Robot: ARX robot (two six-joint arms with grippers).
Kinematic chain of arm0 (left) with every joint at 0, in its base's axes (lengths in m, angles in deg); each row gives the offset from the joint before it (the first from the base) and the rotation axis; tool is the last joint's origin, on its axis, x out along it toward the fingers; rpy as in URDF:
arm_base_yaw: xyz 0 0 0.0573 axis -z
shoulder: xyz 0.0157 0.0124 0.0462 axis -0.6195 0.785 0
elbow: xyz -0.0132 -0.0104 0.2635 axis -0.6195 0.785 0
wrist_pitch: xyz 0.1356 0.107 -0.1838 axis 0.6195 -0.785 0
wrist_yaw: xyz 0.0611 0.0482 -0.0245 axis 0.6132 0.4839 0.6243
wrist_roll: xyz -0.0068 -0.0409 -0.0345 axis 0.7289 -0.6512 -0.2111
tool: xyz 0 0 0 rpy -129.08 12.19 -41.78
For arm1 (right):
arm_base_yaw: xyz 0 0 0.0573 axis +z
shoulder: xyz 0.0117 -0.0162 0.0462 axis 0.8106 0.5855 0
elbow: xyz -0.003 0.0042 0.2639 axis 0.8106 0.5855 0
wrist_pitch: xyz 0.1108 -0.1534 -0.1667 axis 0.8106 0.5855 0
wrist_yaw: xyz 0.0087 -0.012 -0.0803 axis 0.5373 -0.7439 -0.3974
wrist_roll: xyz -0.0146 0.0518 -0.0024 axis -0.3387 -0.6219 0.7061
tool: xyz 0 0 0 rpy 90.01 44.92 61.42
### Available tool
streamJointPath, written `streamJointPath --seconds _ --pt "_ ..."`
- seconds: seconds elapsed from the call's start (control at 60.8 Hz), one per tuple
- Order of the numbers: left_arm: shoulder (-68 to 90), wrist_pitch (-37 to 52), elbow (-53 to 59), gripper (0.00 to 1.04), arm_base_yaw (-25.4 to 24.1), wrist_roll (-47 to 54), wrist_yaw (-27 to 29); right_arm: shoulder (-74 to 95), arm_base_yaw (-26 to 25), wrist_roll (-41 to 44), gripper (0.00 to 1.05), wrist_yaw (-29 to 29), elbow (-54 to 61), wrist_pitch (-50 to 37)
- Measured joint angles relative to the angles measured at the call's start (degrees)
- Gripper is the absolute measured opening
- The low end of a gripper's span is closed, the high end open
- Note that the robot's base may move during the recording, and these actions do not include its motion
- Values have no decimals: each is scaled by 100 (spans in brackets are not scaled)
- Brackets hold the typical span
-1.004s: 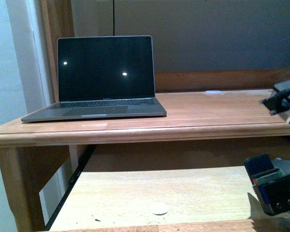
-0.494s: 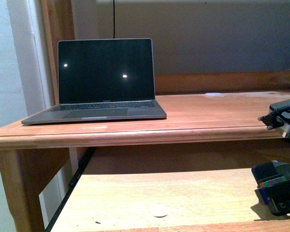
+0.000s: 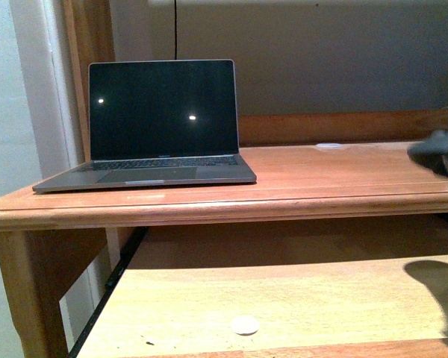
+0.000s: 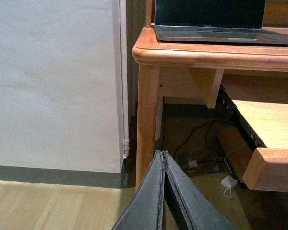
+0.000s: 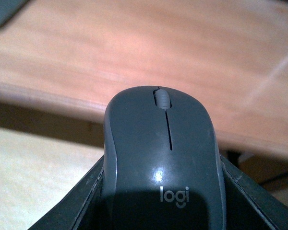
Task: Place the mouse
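One word I can read: "logi", on the mouse.

Through my right wrist camera I read the lowercase brand word "logi" in pale grey letters on the dark grey back of the mouse. It sits centred toward the palm end, in line with the thin seam that leads from the scroll wheel. In my front view the laptop carries a tiny pale mark on the strip just under its dark screen, too small for me to read. My left wrist camera shows that same mark, again illegible. The legends on its keyboard are likewise too small for me to make out.
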Motion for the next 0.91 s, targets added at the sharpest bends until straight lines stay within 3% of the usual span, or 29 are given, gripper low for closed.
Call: streamJointPath --seconds 0.099,0.263,0.527,0.708,0.905 --pt "0 0 0 3 0 0 0 372 323 -4 55 -308 -756 50" --pt "0 0 0 3 0 0 0 2173 944 -463 55 -1515 -2564 374" --pt "0 0 0 3 0 0 0 4079 1058 -964 55 -2723 -4343 940" --pt "0 0 0 3 0 0 0 4489 1102 -1261 55 -2697 -4645 1043" --pt "0 0 0 3 0 0 0 4448 1211 -1292 87 -2385 -4485 570"
